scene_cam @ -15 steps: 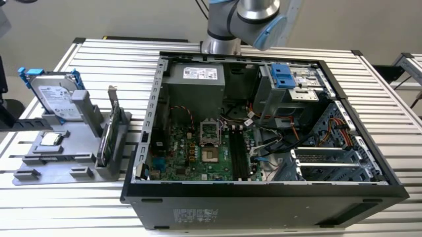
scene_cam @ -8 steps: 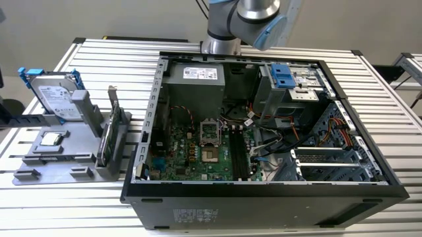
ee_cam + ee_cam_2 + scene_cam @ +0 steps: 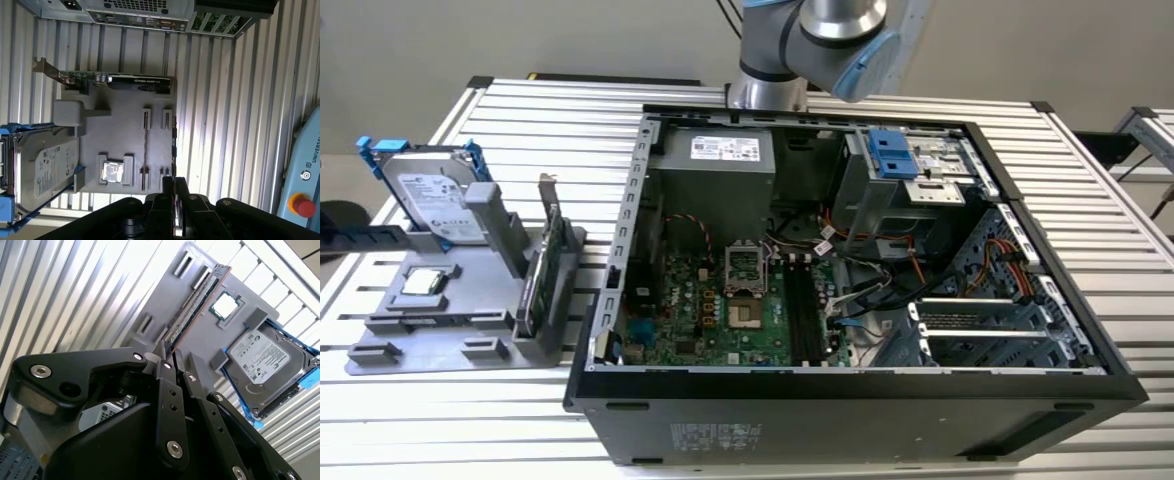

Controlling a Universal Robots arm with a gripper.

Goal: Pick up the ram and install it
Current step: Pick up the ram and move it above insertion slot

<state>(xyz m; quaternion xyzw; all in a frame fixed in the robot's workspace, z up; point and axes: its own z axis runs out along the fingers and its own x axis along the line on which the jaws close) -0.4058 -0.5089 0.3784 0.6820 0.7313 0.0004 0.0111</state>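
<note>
Hovering over the bench (image 3: 75, 300), the gripper (image 3: 171, 351) has its jaws almost together, with the ram held between them. It touches no other part.

The ram (image 3: 197, 305) is held above a grey holder (image 3: 160, 297), with one chip-bearing face turned to the second wrist view. In that view its near end sits between the gripper tips, and its length runs out beyond them. The gripper is holding the ram. How high the gripper stands above the holder cannot be told.

Handling, as judged: the ram is light, thin and stiff, but fragile, and it will not flex to forgive a skewed grip. Take hold across the two flat faces, near mid-length, at the upper edge. Keep off the contact edge.

On the holder lie a processor (image 3: 225, 307) and a drive (image 3: 265, 360). The open case (image 3: 854, 400) stands next to the holder, and its black slots (image 3: 803, 315) appear empty.
</note>
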